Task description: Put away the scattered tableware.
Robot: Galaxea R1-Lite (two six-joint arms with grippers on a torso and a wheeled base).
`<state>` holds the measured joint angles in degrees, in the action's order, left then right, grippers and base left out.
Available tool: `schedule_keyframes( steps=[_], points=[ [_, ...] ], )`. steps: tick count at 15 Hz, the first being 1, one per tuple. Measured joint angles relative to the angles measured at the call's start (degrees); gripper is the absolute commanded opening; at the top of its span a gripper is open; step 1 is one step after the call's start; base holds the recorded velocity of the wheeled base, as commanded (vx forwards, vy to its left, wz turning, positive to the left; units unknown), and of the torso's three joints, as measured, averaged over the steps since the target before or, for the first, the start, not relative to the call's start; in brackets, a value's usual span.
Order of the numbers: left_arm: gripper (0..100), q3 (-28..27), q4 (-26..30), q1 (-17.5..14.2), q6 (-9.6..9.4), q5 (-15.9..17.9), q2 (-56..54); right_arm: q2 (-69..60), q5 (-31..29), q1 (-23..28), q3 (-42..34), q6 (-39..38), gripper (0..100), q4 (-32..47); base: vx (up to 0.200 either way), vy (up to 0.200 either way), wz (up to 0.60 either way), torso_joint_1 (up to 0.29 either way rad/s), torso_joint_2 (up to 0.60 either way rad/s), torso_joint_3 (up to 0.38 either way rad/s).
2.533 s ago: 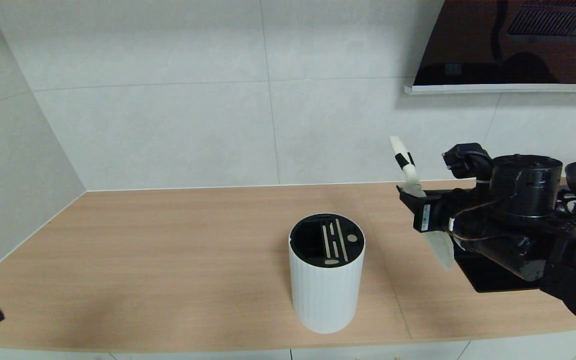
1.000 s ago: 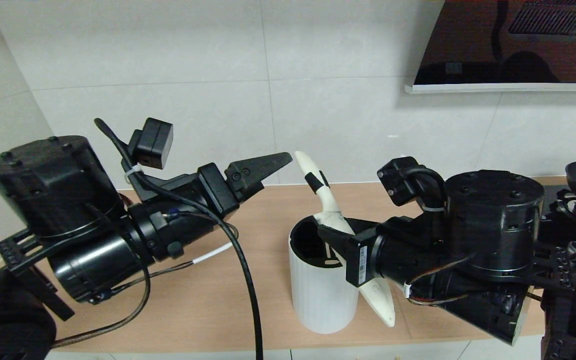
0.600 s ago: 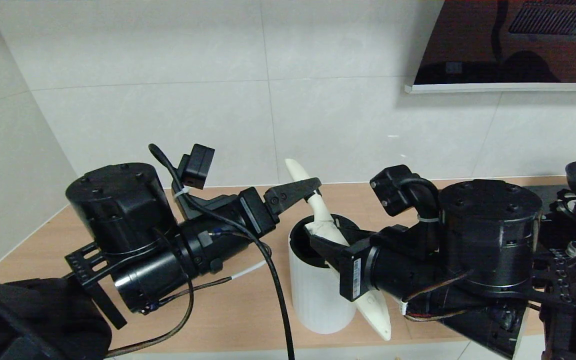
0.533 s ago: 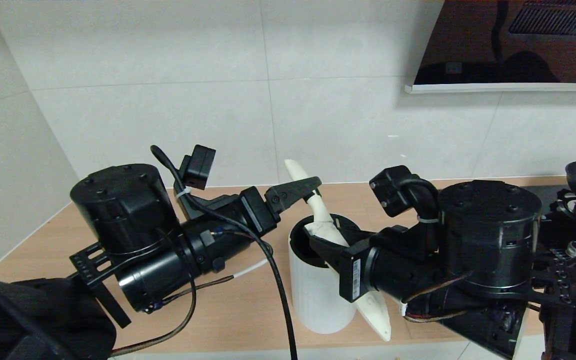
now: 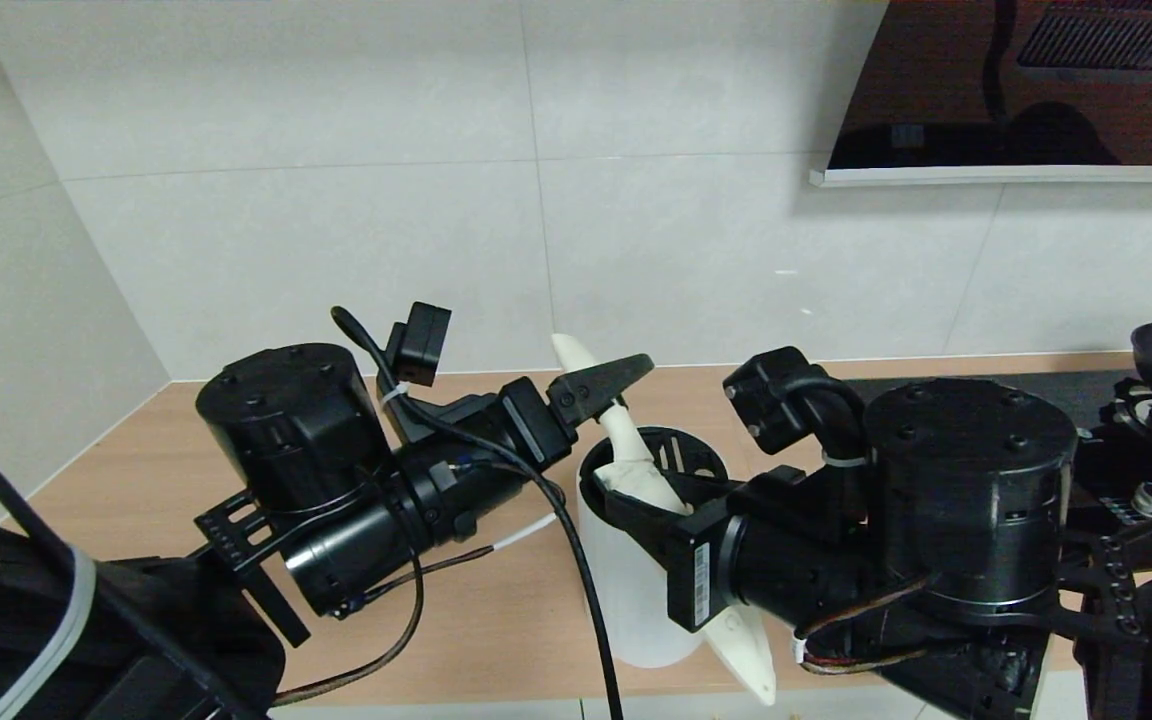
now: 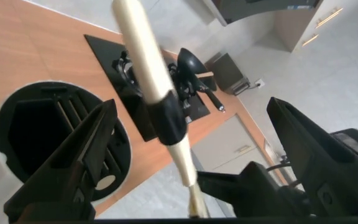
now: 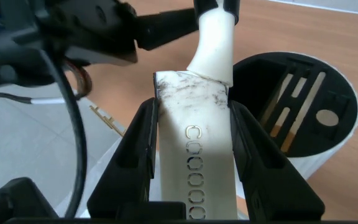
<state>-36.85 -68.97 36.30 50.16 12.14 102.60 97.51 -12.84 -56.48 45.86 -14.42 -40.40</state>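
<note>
Right gripper (image 7: 194,146) is clamped flat on the blade of the white knife (image 5: 577,364). The knife is tilted, handle up, over the near rim of the ribbed white knife holder (image 5: 636,610). Left gripper (image 6: 191,168) stands wide, 1 finger on either side of the handle, not touching.

Risks:
- Release before the left closes would drop the knife onto the countertop (image 5: 186,430).
- An off-centre close would twist it.
- The slick blade may slip.

Wooden counter (image 5: 496,630) — tiled wall (image 5: 336,200) behind, range hood (image 5: 1036,90) above.
</note>
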Motion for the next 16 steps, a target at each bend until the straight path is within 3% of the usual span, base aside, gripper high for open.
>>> schedule_keyframes(
  steps=[6, 7, 16],
  points=[
    [100, 0.09, 0.0, 0.43, -0.07, -0.35, 0.9, 0.26, 0.0, -0.11, -0.05, 0.0, 0, -0.02, 0.0, 0.0, 0.0, 0.0, 0.0, 0.0],
    [0, 0.11, 0.0, 0.52, -0.09, -0.32, 0.95, 0.3, 0.01, -0.11, -0.17, 0.0, 0, -0.07, 0.0, 0.0, 0.0, 0.0, 0.0, 0.0],
    [0, 0.12, -0.02, 0.63, -0.09, -0.18, 1.38, 0.26, -0.05, -0.11, -0.44, 0.0, 0, -0.22, 0.0, 0.0, 0.0, 0.0, 0.0, 0.0]
  ],
)
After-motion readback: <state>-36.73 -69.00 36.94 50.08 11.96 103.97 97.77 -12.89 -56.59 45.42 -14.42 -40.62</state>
